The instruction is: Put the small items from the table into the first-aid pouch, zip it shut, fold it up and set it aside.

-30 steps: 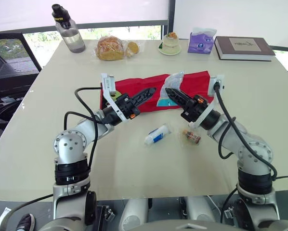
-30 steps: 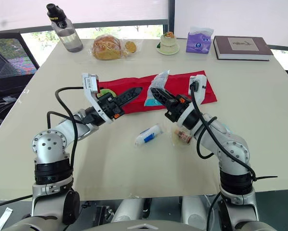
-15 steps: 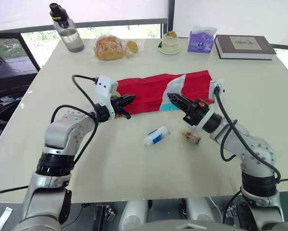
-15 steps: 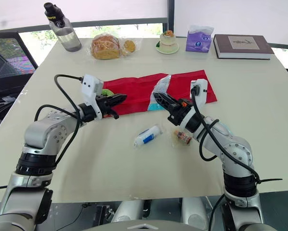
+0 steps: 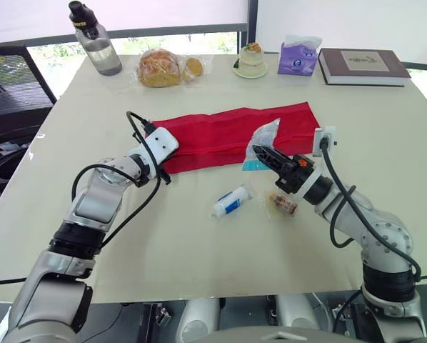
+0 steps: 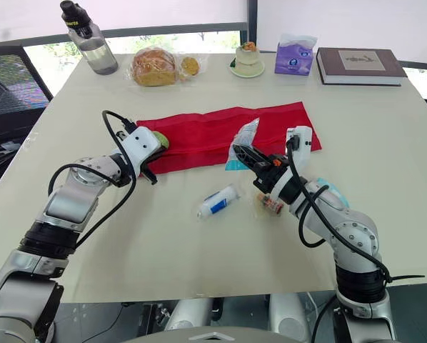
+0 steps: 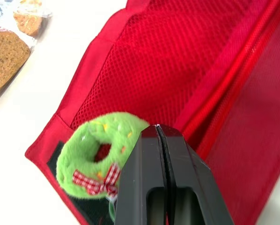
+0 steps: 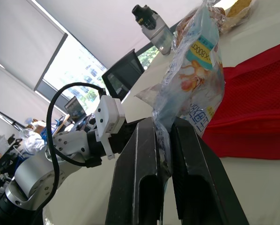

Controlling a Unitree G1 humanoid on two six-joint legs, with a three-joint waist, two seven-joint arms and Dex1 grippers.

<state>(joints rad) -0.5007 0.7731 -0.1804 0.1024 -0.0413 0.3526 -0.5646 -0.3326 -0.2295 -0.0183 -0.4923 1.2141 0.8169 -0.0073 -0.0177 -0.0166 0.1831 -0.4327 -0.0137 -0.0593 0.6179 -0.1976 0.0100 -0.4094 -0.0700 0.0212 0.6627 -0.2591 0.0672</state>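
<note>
The red pouch (image 5: pixel 235 132) lies opened out flat across the middle of the table (image 5: pixel 199 250). Over its near edge, towards its right half, the right gripper (image 5: pixel 260 151) pinches a clear printed packet (image 5: pixel 262 136) by its lower end. So I'd say the loading step is in hand, with this packet the next thing to go in.

The left gripper (image 7: pixel 157 133) sits at the pouch's left end, its fingers pressed together beside a green plush ring (image 7: pixel 95 147) lying on the mesh. Whether they nip any fabric I cannot tell.

The next move, I reckon, calls for a pocket mouth held open and the packet slid in flat.

On the robot's side of the pouch a white-and-blue tube (image 5: pixel 231 202) and a small wrapped item (image 5: pixel 283 204) wait on bare table, with plenty of room around them. Beyond the pouch, a bottle (image 5: pixel 96 43), bagged bread (image 5: pixel 160 69), tissues (image 5: pixel 298 58) and a book (image 5: pixel 360 66) stand well apart from it along the far edge.
</note>
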